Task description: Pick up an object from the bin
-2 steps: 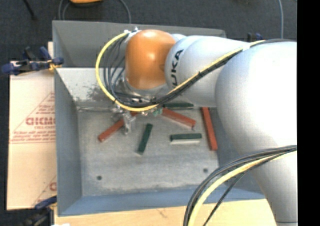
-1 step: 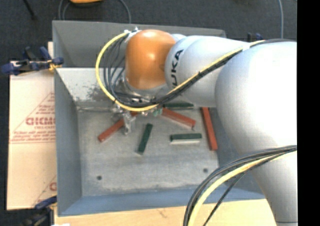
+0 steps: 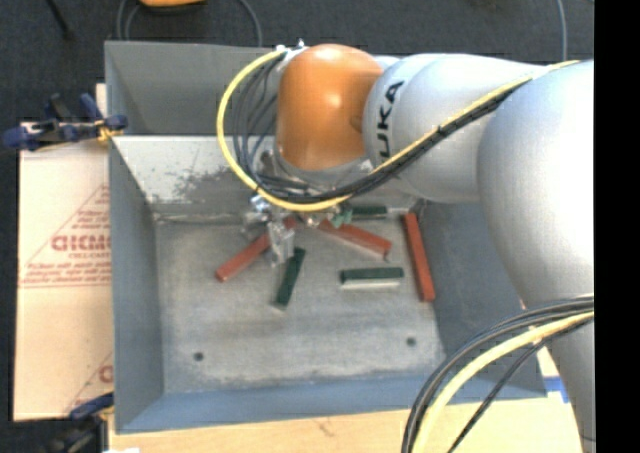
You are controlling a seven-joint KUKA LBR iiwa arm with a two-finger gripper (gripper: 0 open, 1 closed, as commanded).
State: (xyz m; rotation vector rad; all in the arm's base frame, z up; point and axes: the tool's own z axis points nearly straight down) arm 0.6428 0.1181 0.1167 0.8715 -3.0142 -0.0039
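The end effector (image 3: 274, 229) is seen low in the grey metal bin (image 3: 135, 241), near the back middle of its floor, below the orange wrist cover (image 3: 318, 106). Whether it is open or closed cannot be told.

It is placed over the upper ends of two things lying close together: a red-brown stick (image 3: 240, 261) slanted toward the lower left, and a dark green stick (image 3: 290, 277) pointed toward the front. Whether either is touched cannot be told.

More pieces are spread to the right: a short red stick (image 3: 356, 239), a green bar with a pale edge (image 3: 371, 277), and, further right, a long red stick (image 3: 419, 256).
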